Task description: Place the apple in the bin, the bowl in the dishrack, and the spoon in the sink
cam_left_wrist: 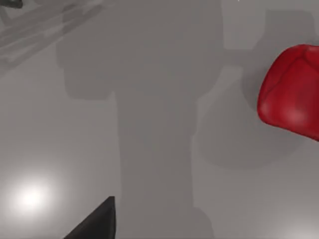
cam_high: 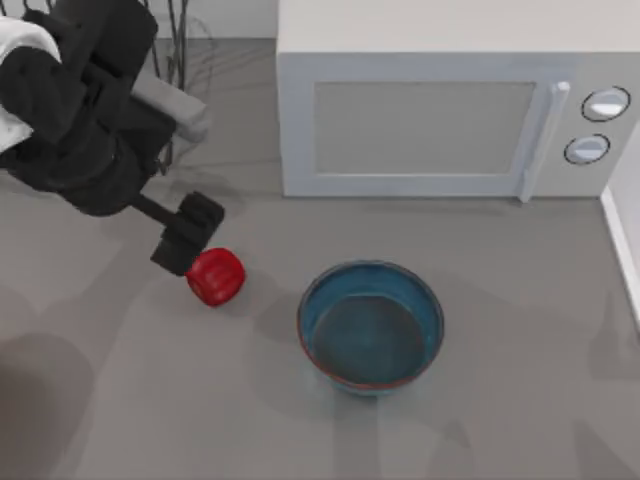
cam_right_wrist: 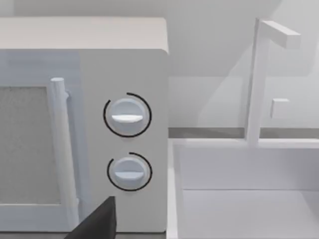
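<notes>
The apple [cam_high: 215,277] looks glossy, the bowl [cam_high: 371,327] smoothly glazed, the table [cam_high: 500,260] shiny grey.

One apple [cam_high: 215,277], one bowl [cam_high: 371,328], one microwave [cam_high: 440,100].

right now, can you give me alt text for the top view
The left gripper reaches down beside the red apple on a grey table, with the teal bowl to the apple's right. A white microwave stands behind, and the black dishrack sits top left.
</notes>
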Robot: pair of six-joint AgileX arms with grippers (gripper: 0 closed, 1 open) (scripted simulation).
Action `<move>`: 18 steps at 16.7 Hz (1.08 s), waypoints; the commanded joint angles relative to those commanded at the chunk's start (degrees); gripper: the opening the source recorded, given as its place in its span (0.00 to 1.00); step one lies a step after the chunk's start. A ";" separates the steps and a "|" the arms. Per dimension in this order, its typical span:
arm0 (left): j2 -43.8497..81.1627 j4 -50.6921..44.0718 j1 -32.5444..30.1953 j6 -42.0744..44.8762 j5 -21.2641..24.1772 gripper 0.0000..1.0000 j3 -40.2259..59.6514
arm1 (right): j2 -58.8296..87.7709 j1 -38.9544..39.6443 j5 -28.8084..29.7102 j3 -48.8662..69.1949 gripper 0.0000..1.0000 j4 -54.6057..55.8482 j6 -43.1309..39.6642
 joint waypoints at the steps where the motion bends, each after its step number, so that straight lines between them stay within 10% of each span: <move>1: 4.32 -2.19 -1.11 0.55 -0.27 1.00 3.35 | 0.00 0.00 0.00 0.00 1.00 0.00 0.00; 18: 27.05 -11.09 -6.85 4.30 -1.52 1.00 18.25 | 0.00 0.00 0.00 0.00 1.00 0.00 0.00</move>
